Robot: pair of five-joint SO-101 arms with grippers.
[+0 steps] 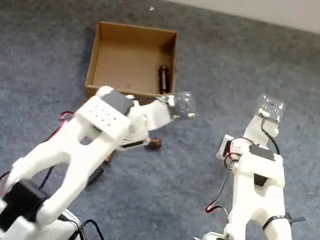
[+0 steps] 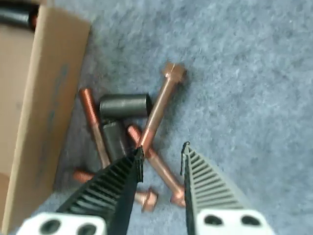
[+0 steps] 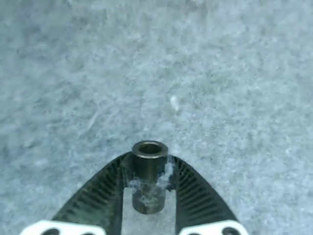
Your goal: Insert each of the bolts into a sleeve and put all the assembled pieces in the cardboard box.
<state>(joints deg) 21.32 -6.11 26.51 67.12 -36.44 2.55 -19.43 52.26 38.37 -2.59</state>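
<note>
- The two arms stand at the near edge of the grey tabletop [image 1: 220, 44], the left arm [image 1: 75, 155] leaning in towards the middle and the right arm [image 1: 259, 184] reaching straight towards the far edge.
- The left gripper [image 2: 162, 151] hangs open over a small heap of parts, with nothing between its ribbed fingers [image 2: 117, 181].
- The heap lies on the tabletop just beside the near wall of the cardboard box [image 1: 94, 55], close to that wall's right-hand corner.
- In it are copper bolts, crossed over one another: one long bolt [image 2: 159, 110], a second [image 2: 93, 127], a third [image 2: 156, 169] and a short end [image 2: 83, 175] (how many in all is hard to count).
- Two dark sleeves [image 2: 124, 105] [image 2: 115, 139] lie among the bolts, touching them.
- The right gripper [image 3: 149, 159] is closed on a dark sleeve [image 3: 149, 171], held above bare tabletop towards the right edge, with its open bore facing the wrist camera.
- The cardboard box sits left of centre, towards the far edge.
- Inside it, against the right wall, lies one dark assembled piece [image 1: 163, 79] with a copper end.
</note>
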